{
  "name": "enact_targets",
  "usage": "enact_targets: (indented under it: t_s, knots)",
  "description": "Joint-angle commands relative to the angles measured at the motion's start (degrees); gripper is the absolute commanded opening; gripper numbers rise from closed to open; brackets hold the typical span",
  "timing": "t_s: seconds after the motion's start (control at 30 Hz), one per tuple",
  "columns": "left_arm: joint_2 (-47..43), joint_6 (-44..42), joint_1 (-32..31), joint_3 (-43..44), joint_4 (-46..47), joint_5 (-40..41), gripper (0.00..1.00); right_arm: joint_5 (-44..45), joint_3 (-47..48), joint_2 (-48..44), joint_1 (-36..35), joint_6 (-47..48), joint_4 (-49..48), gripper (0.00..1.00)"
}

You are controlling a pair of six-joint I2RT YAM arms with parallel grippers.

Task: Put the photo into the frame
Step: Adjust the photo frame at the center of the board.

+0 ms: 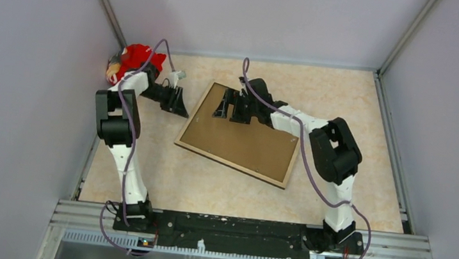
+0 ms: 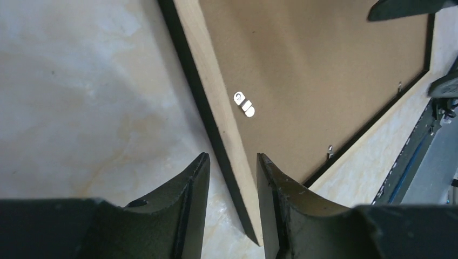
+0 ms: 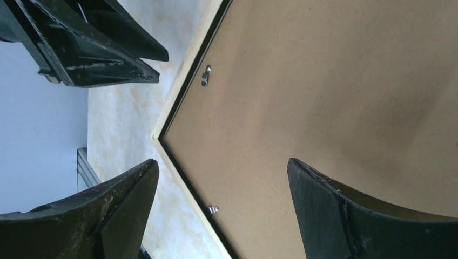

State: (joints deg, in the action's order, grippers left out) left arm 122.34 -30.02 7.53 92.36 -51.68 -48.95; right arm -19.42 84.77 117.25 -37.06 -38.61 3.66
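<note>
The frame [image 1: 229, 164] lies face down in the middle of the table, its light tan wood rim [image 2: 216, 91] up and a brown backing board [image 1: 245, 137] inside it. My left gripper [image 2: 232, 157] is at the frame's left corner, open. Its jaws straddle the rim there: the right finger lies against the tan edge, the left one stands off over the table. My right gripper [image 3: 222, 162] hangs wide open over the backing board [image 3: 324, 81] near the frame's far corner, holding nothing. The photo is out of view.
Small metal tabs [image 3: 206, 74] sit along the inner rim, and a silver hanger clip [image 2: 244, 104] is on the board. A red object [image 1: 132, 60] lies in the back left corner behind my left arm. Grey walls enclose the table on three sides.
</note>
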Motion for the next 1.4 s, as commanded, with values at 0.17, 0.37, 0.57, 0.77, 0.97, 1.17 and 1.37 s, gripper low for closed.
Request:
enact_targets:
  t_s: [0.17,0.37,0.57,0.77,0.97,1.17,1.37]
  knots:
    - [1.0,1.9,-1.1,-2.5,3.7,-5.8,0.34,-0.8,-6.2,-4.6,-1.1,-4.5,-11.9,0.85]
    - [1.4,1.6,-2.0,-6.4,6.1,-3.6,0.26,-1.9,-8.1,-3.6,-2.0,-6.5,-14.6,0.83]
    - [0.3,1.5,-2.1,-8.4,7.1,-1.7,0.21,-2.5,-9.1,-3.7,-3.0,-6.8,-16.0,0.82]
    - [-3.9,1.0,-1.9,-4.8,5.9,-2.5,0.30,-2.6,-9.0,-4.0,-3.2,-6.6,-15.9,0.82]
    - [-3.6,3.3,-1.9,0.2,7.9,0.0,0.49,-3.0,-9.1,-3.9,-3.3,-6.9,-16.3,0.82]
    - [-2.1,2.9,-2.0,-0.6,8.5,0.1,0.49,-3.3,-9.0,-3.6,-3.3,-6.9,-16.4,0.82]
    - [-0.8,2.6,-2.3,-2.9,9.6,1.1,0.39,-3.8,-9.2,-3.6,-3.3,-7.3,-17.2,0.82]
